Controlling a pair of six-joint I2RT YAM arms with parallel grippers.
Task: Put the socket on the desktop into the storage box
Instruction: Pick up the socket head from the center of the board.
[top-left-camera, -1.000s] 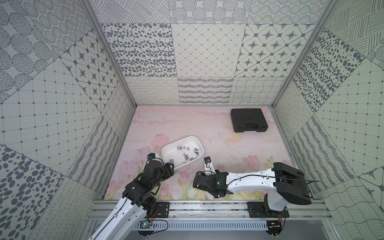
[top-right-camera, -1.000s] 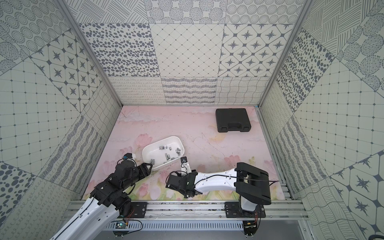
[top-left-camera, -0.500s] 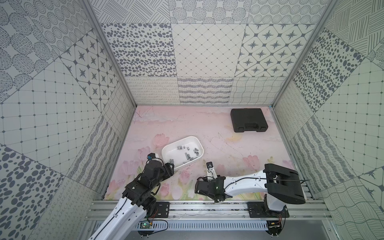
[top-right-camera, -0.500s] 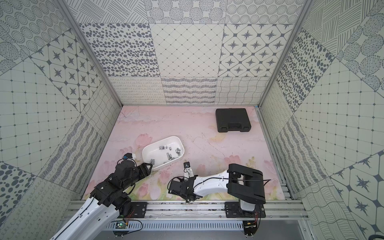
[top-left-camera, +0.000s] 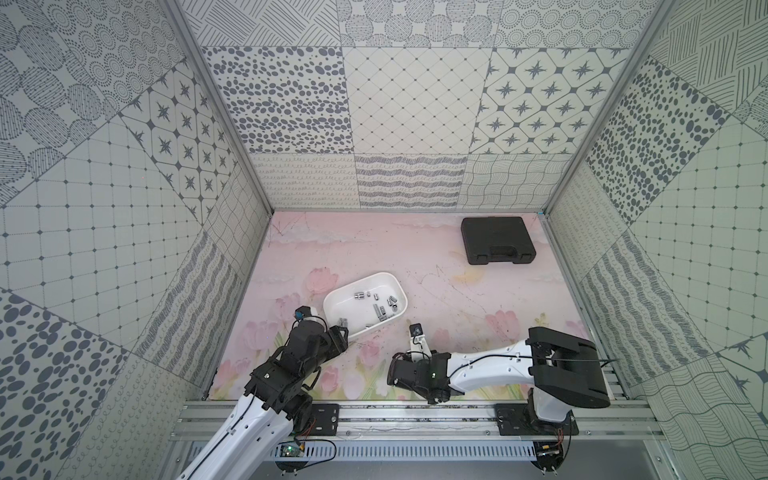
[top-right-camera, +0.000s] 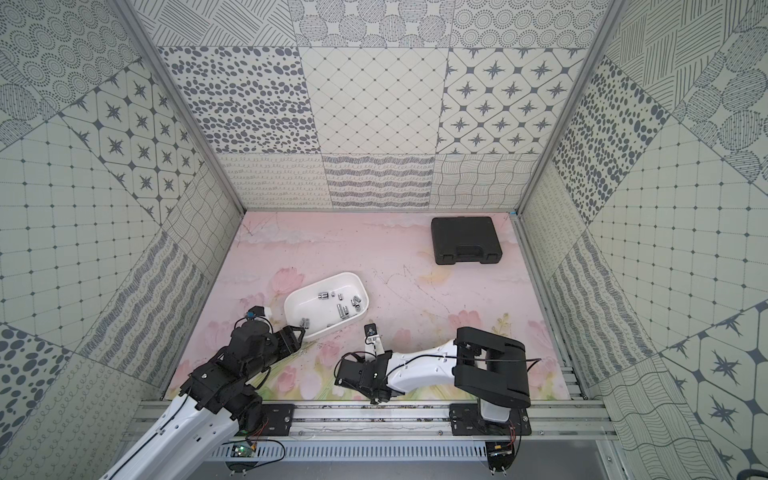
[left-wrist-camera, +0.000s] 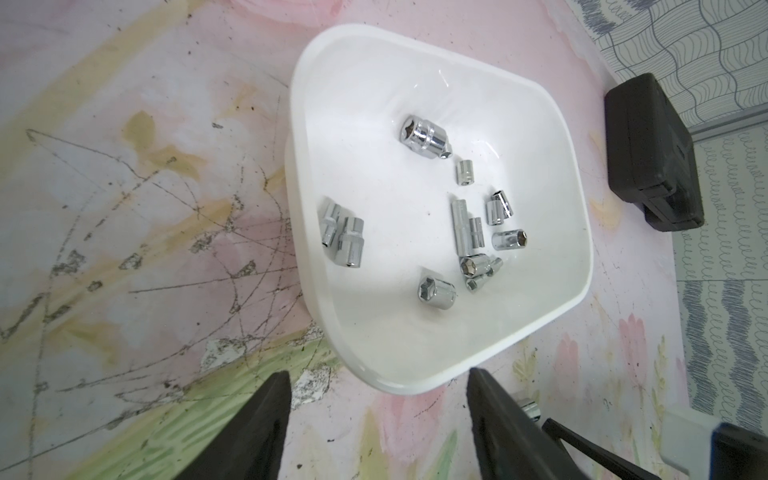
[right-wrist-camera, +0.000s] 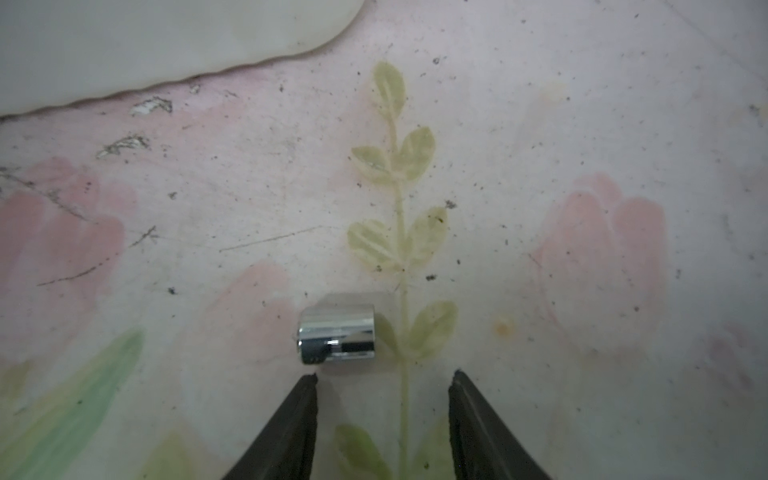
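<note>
presently the right gripper (right-wrist-camera: 384, 374) hangs low over the desktop (top-left-camera: 374, 249) at the lower centre of both top views, jaws parted wider than a socket and gripping nothing. a short chrome socket (right-wrist-camera: 336, 334) lies on its side on the desktop just ahead of its fingertips, untouched and nearer one finger than the other. the left gripper (left-wrist-camera: 376, 374), at lower left in both top views, is likewise open and empty, tips just short of the near corner of the white storage box (top-left-camera: 347, 305), which sits left of centre holding a scatter of loose sockets (top-left-camera: 379, 309); a closed black tool case (top-left-camera: 498, 240) lies well apart at upper right.
</note>
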